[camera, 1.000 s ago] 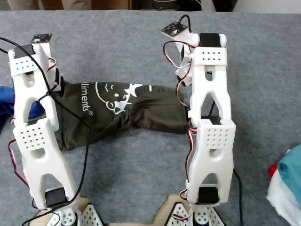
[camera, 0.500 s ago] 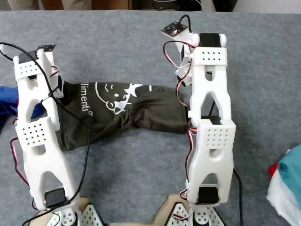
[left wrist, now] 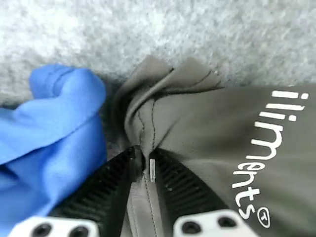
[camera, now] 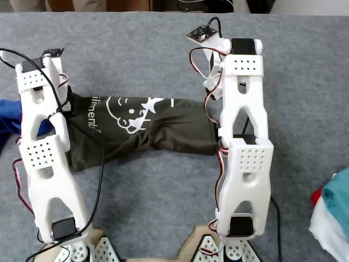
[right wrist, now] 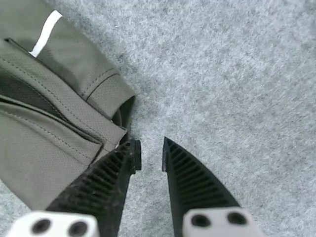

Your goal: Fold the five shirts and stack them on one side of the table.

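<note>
**Left arm tugging a dark olive shirt by one end, right gripper open at the other**

A dark olive shirt (camera: 147,128) with a white cartoon face and lettering is lying crumpled across the middle of the grey felt tabletop (camera: 136,49), stretched between the two arms. Over the last second its printed face and lettering are sliding slightly toward the left arm's side. The left arm itself is shifting a little as it pulls, and the right arm is staying where it was. This suggests the shirt is being drawn out straight before further folding, and it is already folded lengthwise into a narrow strip.

The fabric is looking soft and matte. It is bunching into a tight, twisted pucker where the left gripper (left wrist: 146,165) is clamping a stitched fold between its ribbed black jaws. At the opposite end, the right gripper (right wrist: 150,153) is resting with its jaws slightly parted and gripping nothing. One jaw is sitting just beside the shirt's hemmed edge and bare felt is showing in the gap.

A blue garment (left wrist: 54,118) is lying right against the pinched end. A heap of teal, white and red clothes (camera: 332,207) is waiting at the far right edge, well apart.
</note>
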Robot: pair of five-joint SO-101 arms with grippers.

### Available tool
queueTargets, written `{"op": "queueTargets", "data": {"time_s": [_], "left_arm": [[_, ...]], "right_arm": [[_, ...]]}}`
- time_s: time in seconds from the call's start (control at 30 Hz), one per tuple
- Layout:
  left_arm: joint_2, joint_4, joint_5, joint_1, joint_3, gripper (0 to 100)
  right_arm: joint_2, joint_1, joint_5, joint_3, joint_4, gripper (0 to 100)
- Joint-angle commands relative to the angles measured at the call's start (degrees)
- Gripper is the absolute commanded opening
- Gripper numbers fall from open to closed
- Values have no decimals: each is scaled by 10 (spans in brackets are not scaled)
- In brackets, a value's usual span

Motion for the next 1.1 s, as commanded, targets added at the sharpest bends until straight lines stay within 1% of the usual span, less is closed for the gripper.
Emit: {"op": "queueTargets", "data": {"time_s": [0.0,0.07,0.2,0.4,0.6,0.83,1.0,1.07], "left_arm": [[-15,-3,-2,1,-30,20],[-16,14,-2,3,-47,20],[-16,62,-2,13,-120,20],[-28,64,-1,40,-209,20],[-36,64,-6,59,-212,23],[-35,64,-6,44,-172,31],[-40,64,-6,18,-149,153],[-40,64,-6,14,-147,159]], "right_arm": [[-5,7,-4,-29,-9,85],[-5,7,-4,-29,-9,85],[-5,7,-4,-29,-9,85],[-5,7,-4,-24,-17,85],[15,7,-4,-29,-17,85],[15,6,-4,-29,-17,85],[15,6,-3,-29,-17,85],[15,6,-3,-29,-17,85]]}}
